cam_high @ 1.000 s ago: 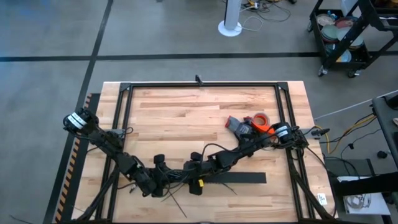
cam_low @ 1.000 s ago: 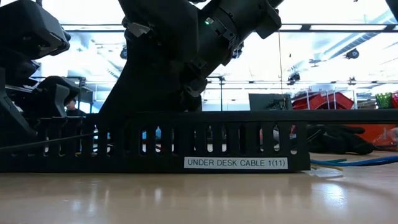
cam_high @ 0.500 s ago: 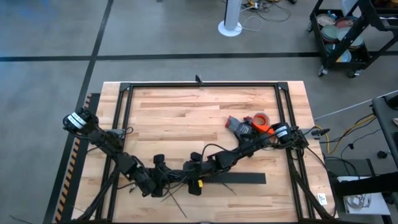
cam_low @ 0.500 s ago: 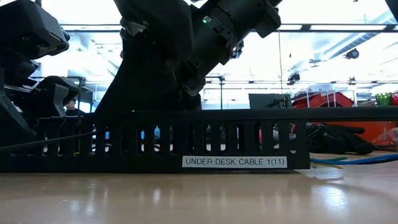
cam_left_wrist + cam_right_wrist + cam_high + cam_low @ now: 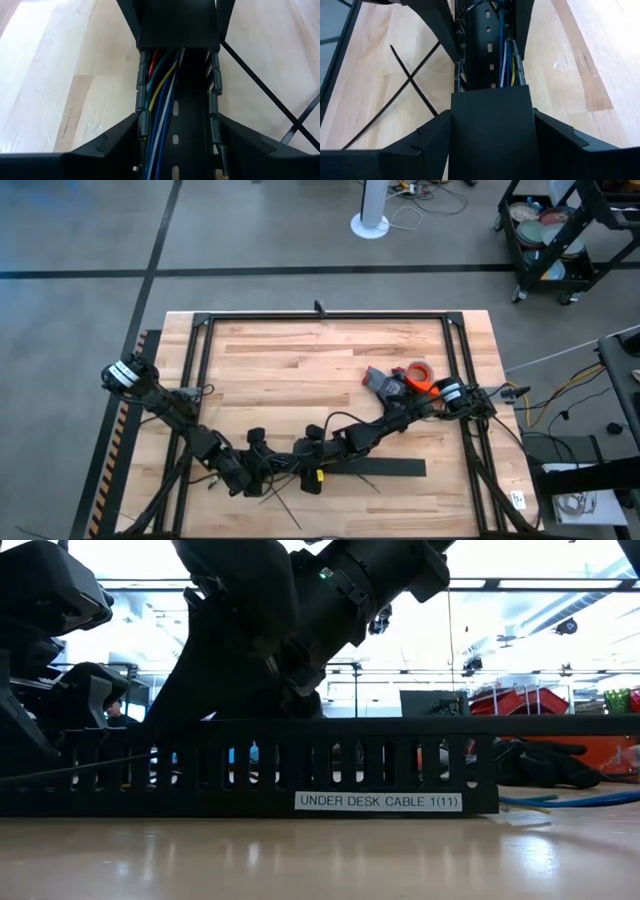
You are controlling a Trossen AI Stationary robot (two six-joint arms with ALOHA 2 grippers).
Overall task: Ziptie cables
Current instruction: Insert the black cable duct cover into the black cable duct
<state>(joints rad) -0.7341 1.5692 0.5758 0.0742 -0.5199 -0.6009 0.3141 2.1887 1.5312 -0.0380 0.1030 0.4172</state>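
Both grippers, left [image 5: 262, 467] and right [image 5: 305, 465], apparently straddle the duct [image 5: 385, 468].

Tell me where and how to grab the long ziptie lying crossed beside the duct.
Grip the long ziptie on its free stretch away from the crossing, probably from straight above, fingers across its width: it lies flat on the table, so no side gives purchase. The left gripper and right gripper both sit at the duct.

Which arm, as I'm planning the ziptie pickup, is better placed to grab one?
Probably left: the left gripper sits nearest the crossed zipties; the right gripper is farther along the duct.
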